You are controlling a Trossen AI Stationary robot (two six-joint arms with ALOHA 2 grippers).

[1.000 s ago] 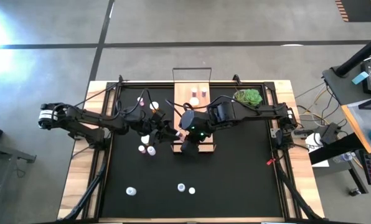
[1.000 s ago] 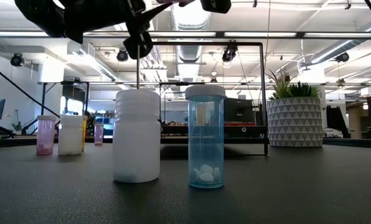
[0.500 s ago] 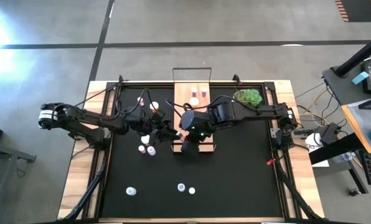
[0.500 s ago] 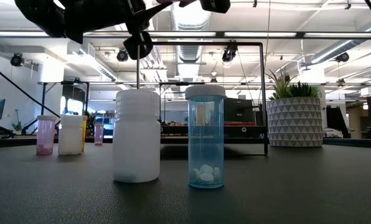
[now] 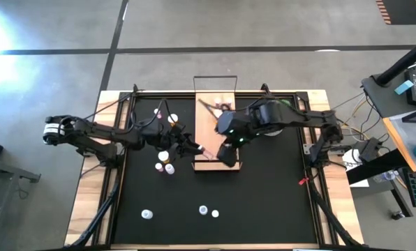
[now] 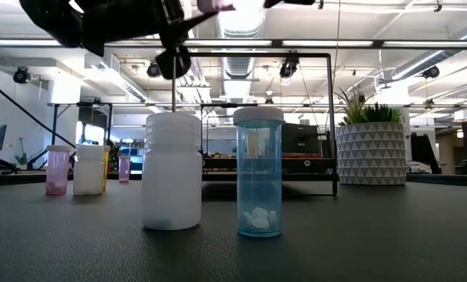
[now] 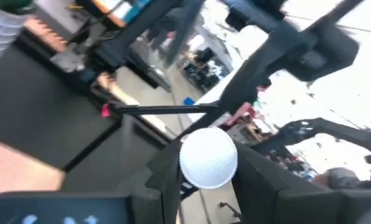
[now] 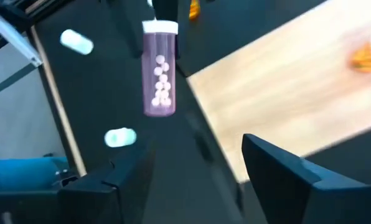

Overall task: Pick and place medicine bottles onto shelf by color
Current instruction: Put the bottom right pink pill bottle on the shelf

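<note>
A pink bottle [image 8: 159, 68] with a white cap hangs level above the mat beside the near end of the light-wood shelf [image 5: 215, 136], with my left gripper [image 5: 196, 148] shut on it. My right gripper [image 8: 192, 180] stands open a little way off toward the right, above the shelf's near right corner [image 5: 227, 155], nothing between its fingers. Blurred bottles [image 5: 220, 106] stand on the shelf's far end. Several more bottles [image 5: 165, 164] stand on the mat to the left. A white one [image 6: 171, 171] and a pale blue one [image 6: 259, 174] stand near the front edge. My left gripper pinches the pink bottle at its cap end [image 7: 208, 157] between its two fingers [image 7: 167, 174]. The fingers come level from the table's left and lie along the bottle. The cap faces back toward the wrist. The bottle sticks out level past the fingertips, lifted clear.
A green plant in a white pot [image 5: 281, 108] stands at the far right of the mat. Three bottles [image 5: 203, 209] stand near the front edge. A thin dark wire frame [image 5: 215, 80] rises at the shelf's far end.
My right gripper has drawn back from my left gripper toward the table's right edge and risen, leaving the pink bottle in my left gripper. My left arm has kept still.
</note>
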